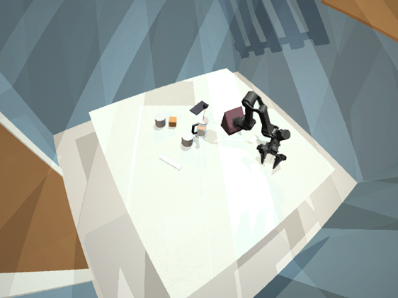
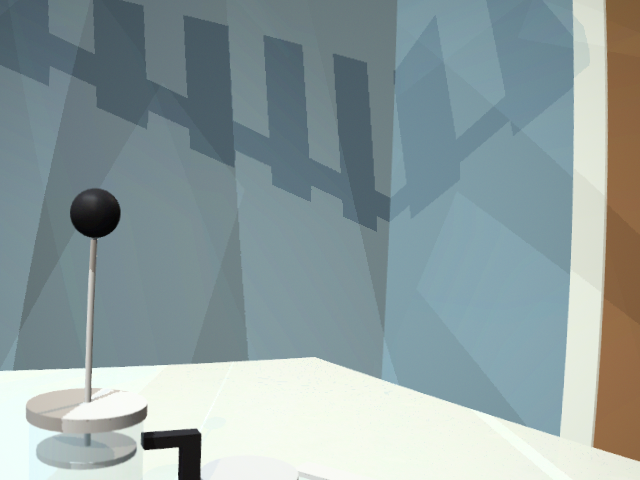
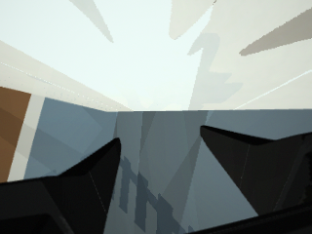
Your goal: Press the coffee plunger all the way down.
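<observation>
Approach step not begun: gripper (image 1: 272, 161), fingers spread wide and holding nothing, is stationed near the worktop's right edge. Plunger knob (image 2: 95, 212) stands fully raised; alignment directly above it is required next.

- In the exterior view the coffee press (image 2: 85, 413) is cut off by the bottom edge — only its lid, the plunger rod and black knob (image 2: 95, 212), and the top of the glass show; its base is out of the picture
- The black handle (image 2: 178, 448) of the press is cropped at the bottom too
- A pale round thing (image 2: 248, 469) beside the handle is mostly cut off; what it is cannot be told there
- The arm is outside the exterior view
- In the wrist view both fingers run off the lower edge
- From the top, the thin white strip (image 1: 170, 161) and the flat dark thing (image 1: 198, 107) behind the press are too small to identify
</observation>
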Robot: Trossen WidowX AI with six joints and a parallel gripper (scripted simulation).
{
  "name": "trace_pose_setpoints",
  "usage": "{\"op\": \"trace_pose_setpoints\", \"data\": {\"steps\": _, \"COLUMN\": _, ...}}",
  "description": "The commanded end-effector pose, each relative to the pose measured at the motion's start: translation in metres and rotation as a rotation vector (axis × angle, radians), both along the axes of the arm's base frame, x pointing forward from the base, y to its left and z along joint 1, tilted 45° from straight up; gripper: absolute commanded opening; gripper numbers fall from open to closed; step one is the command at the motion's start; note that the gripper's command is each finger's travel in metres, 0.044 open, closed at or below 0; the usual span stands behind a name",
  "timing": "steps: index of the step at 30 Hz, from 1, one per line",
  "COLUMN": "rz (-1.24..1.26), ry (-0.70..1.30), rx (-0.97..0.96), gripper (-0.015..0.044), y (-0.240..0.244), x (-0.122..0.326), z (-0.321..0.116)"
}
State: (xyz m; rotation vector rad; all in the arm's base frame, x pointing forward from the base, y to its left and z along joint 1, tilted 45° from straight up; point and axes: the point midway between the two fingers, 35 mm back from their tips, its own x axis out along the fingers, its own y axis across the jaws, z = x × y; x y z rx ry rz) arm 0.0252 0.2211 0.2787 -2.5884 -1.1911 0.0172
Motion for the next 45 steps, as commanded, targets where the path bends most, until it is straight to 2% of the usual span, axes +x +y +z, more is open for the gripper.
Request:
{"op": "trace_pose_setpoints", "data": {"steps": 1, "rz": -0.002, "ry": -0.005, "rx": -0.004, "gripper": 0.0426, "y": 0.000, "x": 0.000, "z": 0.000}}
{"op": "trace_pose_setpoints", "data": {"steps": 2, "rz": -0.006, "ry": -0.016, "rx": -0.012, "gripper": 0.0440, "y": 0.001, "x": 0.001, "z": 0.000}}
{"op": "trace_pose_setpoints", "data": {"steps": 9, "rz": -0.099, "ry": -0.235, "rx": -0.204, "gripper": 0.0440, "y": 0.015, "x": 0.025, "z": 0.005}}
{"op": "trace_pose_setpoints", "data": {"steps": 17, "rz": -0.243, "ry": -0.604, "rx": -0.677, "gripper": 0.0440, "y": 0.033, "x": 0.087, "z": 0.002}}
{"op": "trace_pose_setpoints", "data": {"steps": 25, "rz": -0.283, "ry": -0.823, "rx": -1.156, "gripper": 0.0440, "y": 0.028, "x": 0.156, "z": -0.014}}
{"op": "trace_pose_setpoints", "data": {"steps": 37, "rz": -0.077, "ry": -0.985, "rx": -1.817, "gripper": 0.0440, "y": -0.029, "x": 0.255, "z": -0.055}}
{"op": "trace_pose_setpoints", "data": {"steps": 45, "rz": 0.168, "ry": -0.991, "rx": -2.131, "gripper": 0.0440, "y": -0.104, "x": 0.300, "z": -0.082}}
